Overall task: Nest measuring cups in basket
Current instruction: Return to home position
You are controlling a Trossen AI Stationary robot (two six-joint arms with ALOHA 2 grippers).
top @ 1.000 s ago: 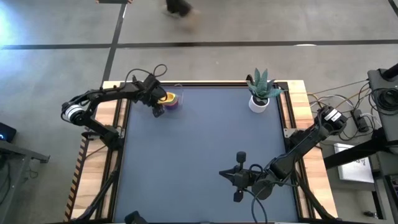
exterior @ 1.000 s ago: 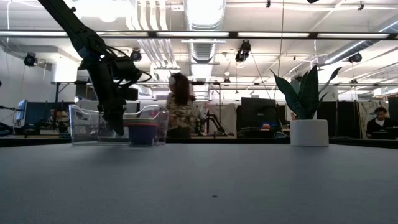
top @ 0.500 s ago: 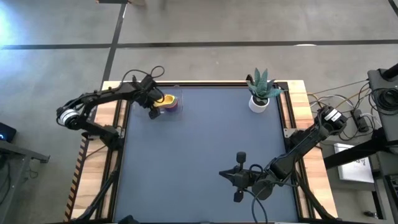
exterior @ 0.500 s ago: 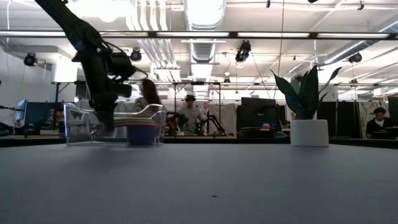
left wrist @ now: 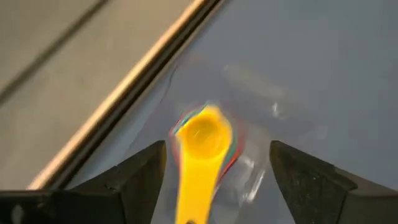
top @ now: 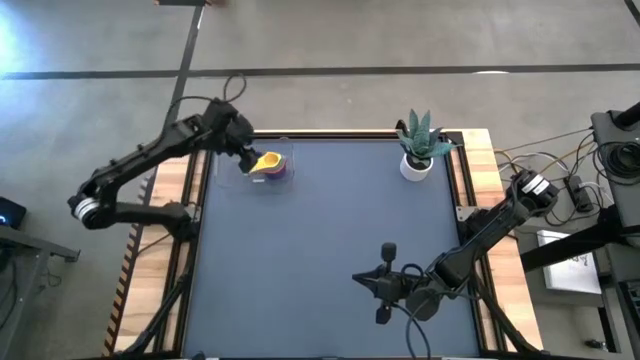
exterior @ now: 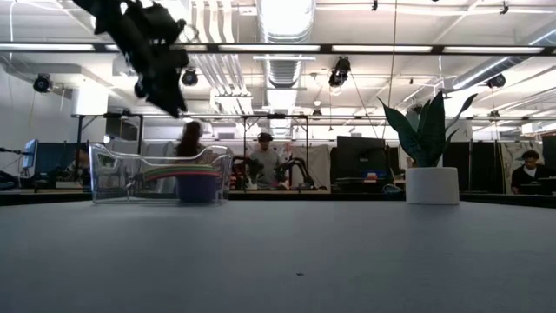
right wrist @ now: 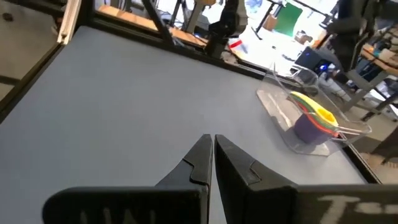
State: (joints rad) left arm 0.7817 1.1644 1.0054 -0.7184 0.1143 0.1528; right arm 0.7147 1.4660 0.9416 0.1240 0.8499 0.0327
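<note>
Risk, I judged, lay in a low swing clipping the light basket [top: 287,152] and spilling its nest. High view: measuring cups [top: 268,164] sat stacked inside it at the tabletop's eleven o'clock, my left gripper [top: 243,153] just beside; right gripper [top: 380,285] waited near five o'clock. Low view: left gripper hung above the rim. Left wrist: spread, empty. Right wrist: pressed together.

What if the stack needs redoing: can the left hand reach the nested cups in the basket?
Probably yes: the left hand hangs open above the open-topped basket, nothing between it and the nested cups. The right hand waits across the table.
</note>
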